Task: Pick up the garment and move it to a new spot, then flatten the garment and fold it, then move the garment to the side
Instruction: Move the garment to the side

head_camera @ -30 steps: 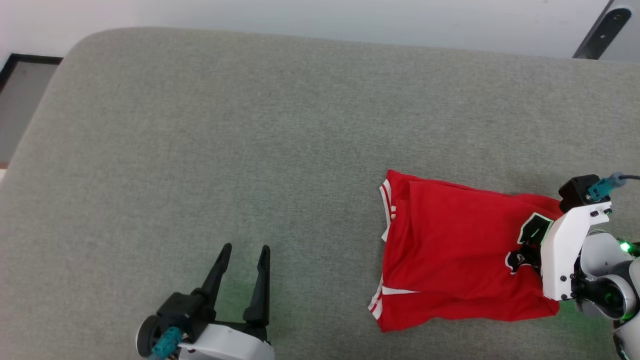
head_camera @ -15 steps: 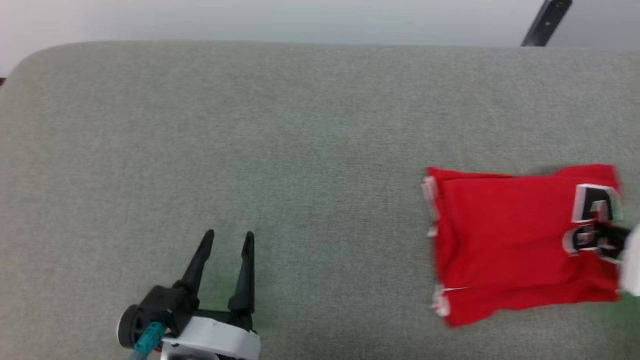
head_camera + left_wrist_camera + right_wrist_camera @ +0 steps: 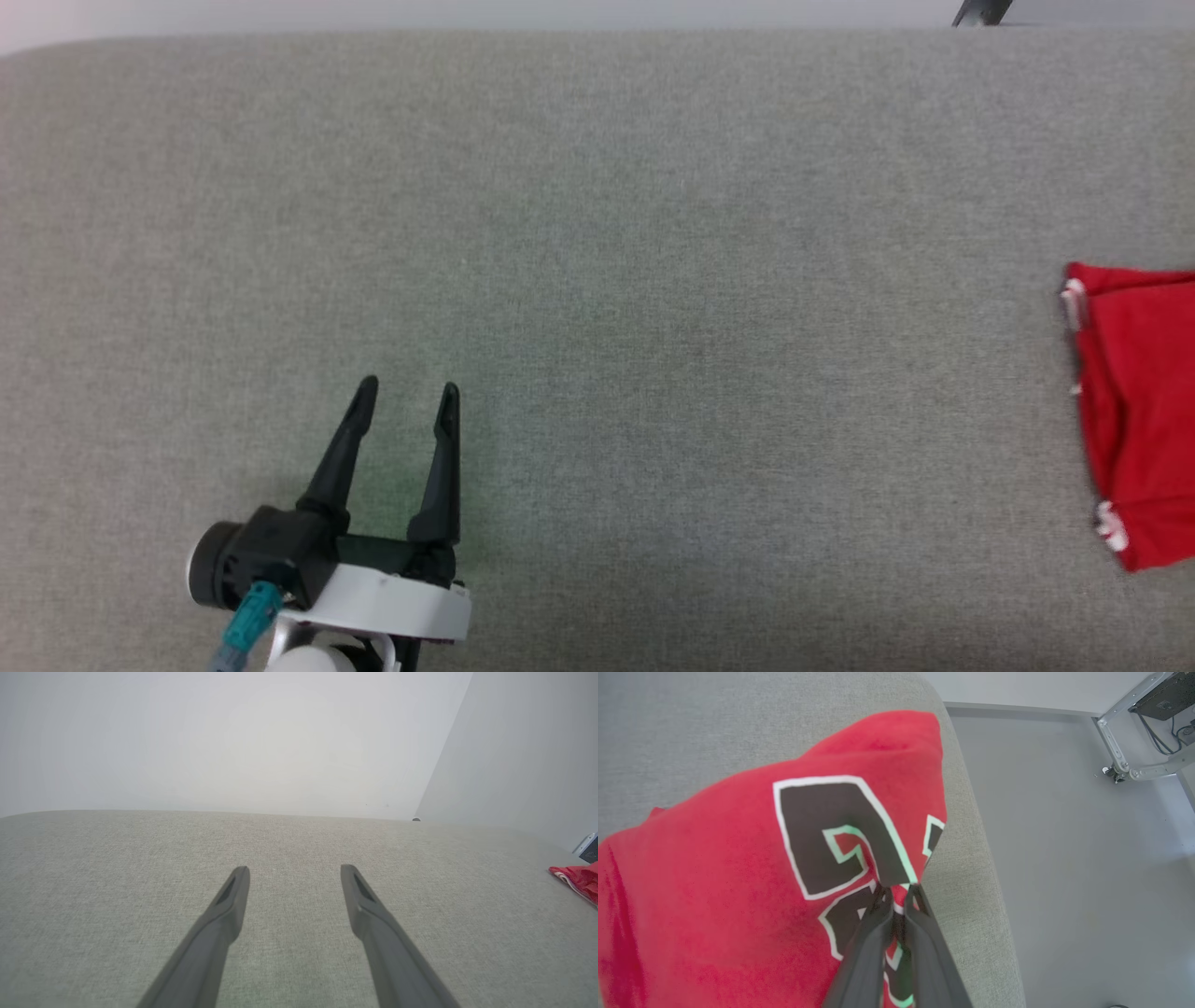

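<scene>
The red garment (image 3: pixel 1139 411) lies folded at the far right of the grey padded table, cut off by the head view's edge, its white striped trim facing left. In the right wrist view the garment (image 3: pixel 714 868) shows black white-outlined lettering, and my right gripper (image 3: pixel 899 891) is shut on the fabric at the lettering, close to the table's right edge. My left gripper (image 3: pixel 406 397) is open above bare table at the lower left; its fingers (image 3: pixel 233 896) hold nothing. A corner of the garment (image 3: pixel 579 879) peeks in at the left wrist view's right edge.
The grey padded table (image 3: pixel 597 280) spreads wide between the left gripper and the garment. Its right edge (image 3: pixel 971 858) drops to a grey floor (image 3: pixel 1087 882), where a metal stand (image 3: pixel 1134 746) is fixed.
The head view has swung right. The garment has slid toward the table's right end, still pinched by the right gripper. The left gripper stays open in place.
</scene>
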You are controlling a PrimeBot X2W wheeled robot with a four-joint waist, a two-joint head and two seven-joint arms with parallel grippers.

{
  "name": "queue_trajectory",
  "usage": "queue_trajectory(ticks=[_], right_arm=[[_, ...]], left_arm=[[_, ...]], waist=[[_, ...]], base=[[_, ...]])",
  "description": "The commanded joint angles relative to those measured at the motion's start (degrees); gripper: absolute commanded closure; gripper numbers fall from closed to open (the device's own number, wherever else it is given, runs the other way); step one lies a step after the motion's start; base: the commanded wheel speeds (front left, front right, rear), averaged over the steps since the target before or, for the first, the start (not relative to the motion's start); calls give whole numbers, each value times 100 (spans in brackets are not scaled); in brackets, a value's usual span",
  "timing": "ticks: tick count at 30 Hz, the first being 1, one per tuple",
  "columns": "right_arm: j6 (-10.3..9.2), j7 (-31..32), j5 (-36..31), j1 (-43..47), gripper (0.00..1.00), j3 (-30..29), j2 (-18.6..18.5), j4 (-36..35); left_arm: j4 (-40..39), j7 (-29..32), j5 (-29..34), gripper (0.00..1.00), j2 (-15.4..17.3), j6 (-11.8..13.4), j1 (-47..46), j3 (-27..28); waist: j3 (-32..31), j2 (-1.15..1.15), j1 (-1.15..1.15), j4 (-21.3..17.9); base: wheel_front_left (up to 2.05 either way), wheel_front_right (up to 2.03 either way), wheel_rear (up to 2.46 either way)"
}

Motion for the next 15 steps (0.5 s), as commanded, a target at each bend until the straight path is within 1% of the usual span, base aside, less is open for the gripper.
queue_trajectory(ticks=[1, 8, 15], right_arm=[[-7, -83, -84, -88, 100, -52, -22, 55], [-7, -434, -555, -307, 100, 1, 108, 703], [-7, -709, -964, -500, 100, 317, 185, 1166]], left_arm=[[-30, -21, 67, 0, 11, -27, -57, 17], [-147, -21, 153, 0, 7, -54, -66, 52], [-163, -21, 198, 0, 2, -69, -94, 81]], waist=[[104, 0, 0, 36], [273, 0, 0, 127], [371, 0, 0, 121]], base=[[0, 0, 0], [0, 0, 0], [0, 0, 0]])
